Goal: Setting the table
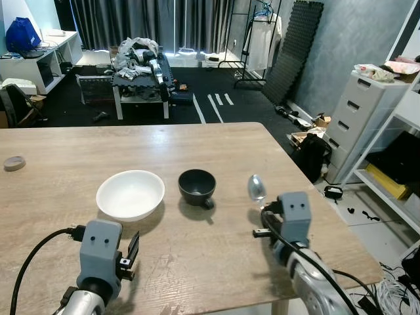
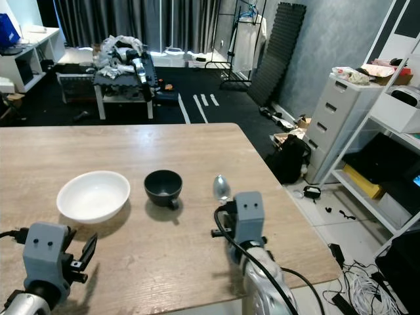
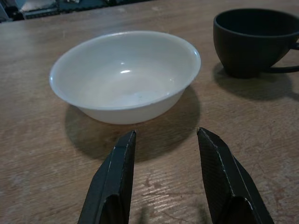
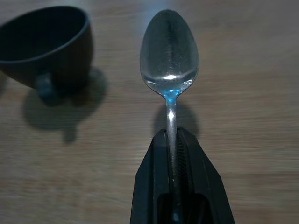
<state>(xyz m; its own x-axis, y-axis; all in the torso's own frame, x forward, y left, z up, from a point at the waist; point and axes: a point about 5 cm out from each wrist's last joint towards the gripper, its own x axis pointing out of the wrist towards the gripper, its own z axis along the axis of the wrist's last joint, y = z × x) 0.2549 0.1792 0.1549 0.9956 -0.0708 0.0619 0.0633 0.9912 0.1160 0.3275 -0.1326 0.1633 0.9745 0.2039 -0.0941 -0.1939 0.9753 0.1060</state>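
Bare table (image 1: 197, 262) before bowl (image 1: 130, 194), cup (image 1: 197, 186)

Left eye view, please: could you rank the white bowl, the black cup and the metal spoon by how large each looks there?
1. The round white bowl looks largest.
2. The dark black cup comes next.
3. The shiny metal spoon, held in the right pincer, looks smallest, though its handle is hidden by the pincer.
All three sit at similar depth, so the order seems reliable.

place: lived-in home room | signs: wooden counter (image 1: 79, 151), clothes rack (image 1: 259, 39), white drawer unit (image 1: 357, 125), dark curtains (image 1: 151, 23), cluttered low table (image 1: 141, 82)
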